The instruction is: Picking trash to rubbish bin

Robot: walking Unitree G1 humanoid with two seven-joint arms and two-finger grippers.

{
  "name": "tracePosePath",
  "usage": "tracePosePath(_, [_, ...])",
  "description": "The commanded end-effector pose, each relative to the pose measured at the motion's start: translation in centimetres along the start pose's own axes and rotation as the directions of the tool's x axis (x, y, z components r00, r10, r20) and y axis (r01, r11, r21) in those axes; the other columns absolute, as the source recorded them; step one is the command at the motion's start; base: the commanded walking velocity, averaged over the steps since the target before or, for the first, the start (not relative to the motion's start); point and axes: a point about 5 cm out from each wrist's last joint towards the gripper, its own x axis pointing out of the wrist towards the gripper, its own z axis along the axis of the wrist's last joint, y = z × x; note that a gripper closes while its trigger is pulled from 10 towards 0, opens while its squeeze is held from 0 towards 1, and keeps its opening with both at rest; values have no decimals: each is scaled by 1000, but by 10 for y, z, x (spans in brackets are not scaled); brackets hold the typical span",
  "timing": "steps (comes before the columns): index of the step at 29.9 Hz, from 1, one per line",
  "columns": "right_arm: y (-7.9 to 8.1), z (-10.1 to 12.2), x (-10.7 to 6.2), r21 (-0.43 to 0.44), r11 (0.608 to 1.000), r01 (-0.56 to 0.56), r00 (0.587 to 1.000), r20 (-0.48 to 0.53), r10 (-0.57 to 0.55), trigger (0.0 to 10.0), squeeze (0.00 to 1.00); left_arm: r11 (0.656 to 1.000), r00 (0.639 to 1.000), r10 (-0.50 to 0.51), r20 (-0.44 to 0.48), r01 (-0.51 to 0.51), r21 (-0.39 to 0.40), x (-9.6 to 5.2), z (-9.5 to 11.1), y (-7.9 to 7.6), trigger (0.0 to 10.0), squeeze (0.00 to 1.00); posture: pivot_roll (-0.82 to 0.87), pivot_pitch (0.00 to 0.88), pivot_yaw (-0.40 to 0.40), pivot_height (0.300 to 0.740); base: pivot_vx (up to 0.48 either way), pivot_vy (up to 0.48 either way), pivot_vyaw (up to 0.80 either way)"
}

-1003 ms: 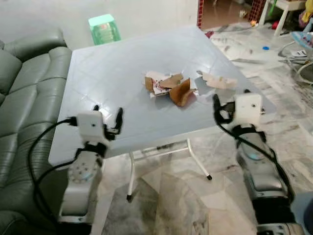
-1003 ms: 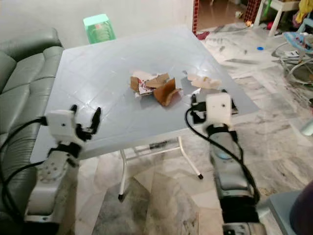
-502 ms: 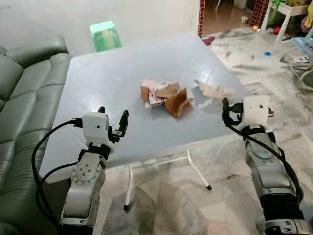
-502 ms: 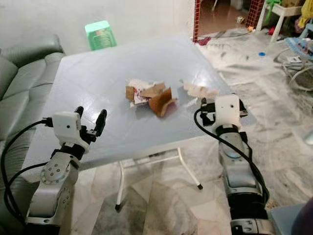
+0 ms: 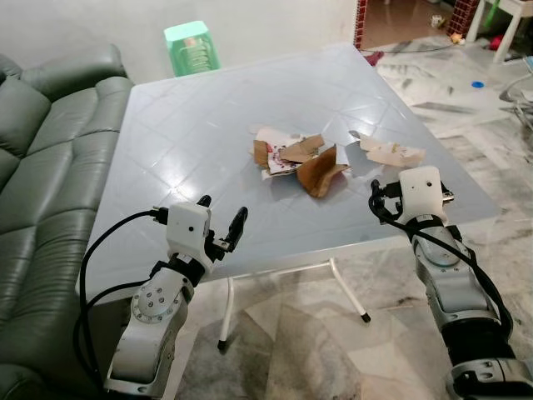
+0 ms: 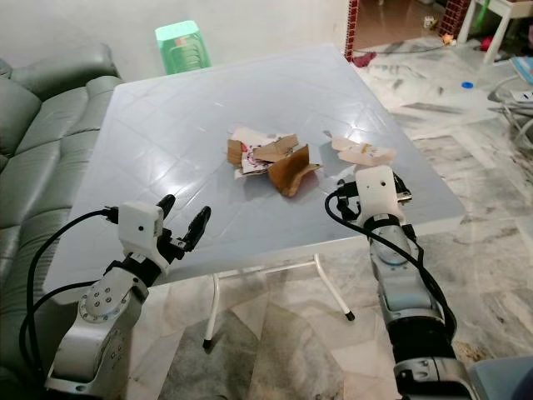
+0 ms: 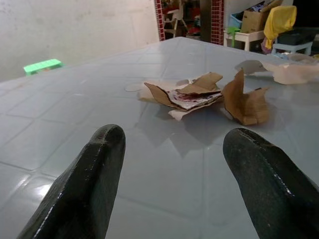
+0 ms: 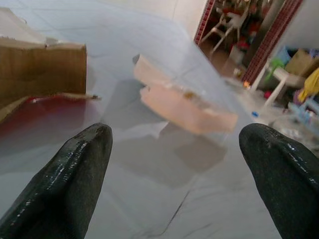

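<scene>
We see two silver metal arms, each built of rounded segments with a circular joint cover near the wrist. On the left arm that cover is a flat disc with a ring of small screw holes. Each wrist carries a boxy white housing, and black cables loop out from it and run back along the arm in loose curves. The left end effector [image 5: 221, 228] has two long black fingers [image 7: 89, 184], glossy, thick and rounded at the tips. The right end effector [image 8: 172, 184] has the same pair of black fingers [image 8: 67, 184], their surface slightly textured and shiny, tapering to blunt ends.
</scene>
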Motion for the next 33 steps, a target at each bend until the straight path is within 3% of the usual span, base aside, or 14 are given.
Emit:
tracePosePath(1, [-1, 4, 4, -33, 999, -9, 1000, 20, 10, 10000, 0, 1000, 1000, -11, -4, 11, 21, -2, 3, 0, 10000, 0, 78, 67, 118, 740, 0, 0, 0])
tracePosePath(6, [-5, 3, 11, -106, 994, -5, 1000, 6, 6, 10000, 0, 997, 996, -82, -34, 81, -10, -10, 1, -7, 10000, 0, 103, 73, 120, 740, 0, 0, 0])
tracePosePath(7, [-4, 0, 14, -147, 989, -11, 1000, -16, 9, 10000, 0, 988, 986, -152, -62, 149, -40, -14, 0, -14, 10000, 0, 117, 80, 120, 740, 0, 0, 0])
tracePosePath(9, [-3, -1, 17, -166, 986, -23, 999, -26, 19, 10000, 0, 980, 978, -195, -78, 192, -44, -18, -1, -19, 10000, 0, 123, 83, 121, 740, 0, 0, 0])
tracePosePath(13, [0, -1, 23, -210, 977, -47, 999, -37, 40, 10000, 0, 978, 976, -205, -72, 203, -34, -19, 0, -22, 10000, 0, 132, 88, 120, 740, 0, 0, 0])
tracePosePath(20, [-8, 20, 28, -148, 988, 33, 996, 92, -20, 10000, 0, 983, 983, -179, -35, 176, -56, -17, 13, -23, 10000, 0, 130, 91, 109, 740, 0, 0, 0])
tracePosePath(23, [0, 28, 16, -56, 997, 61, 979, 197, -49, 10000, 0, 987, 988, -151, -23, 149, -67, -13, 13, -19, 10000, 0, 107, 93, 108, 740, 0, 0, 0])
tracePosePath(30, [18, 38, -10, 42, 998, 40, 961, 272, -50, 10000, 0, 985, 988, -152, -10, 151, -80, -6, 11, -23, 10000, 0, 58, 90, 111, 740, 0, -103, 0])
tracePosePath(33, [21, 38, -13, 52, 998, 29, 959, 279, -43, 10000, 0, 985, 988, -151, -8, 150, -90, -5, 11, -24, 10000, 0, 44, 86, 110, 740, 0, -398, 0])
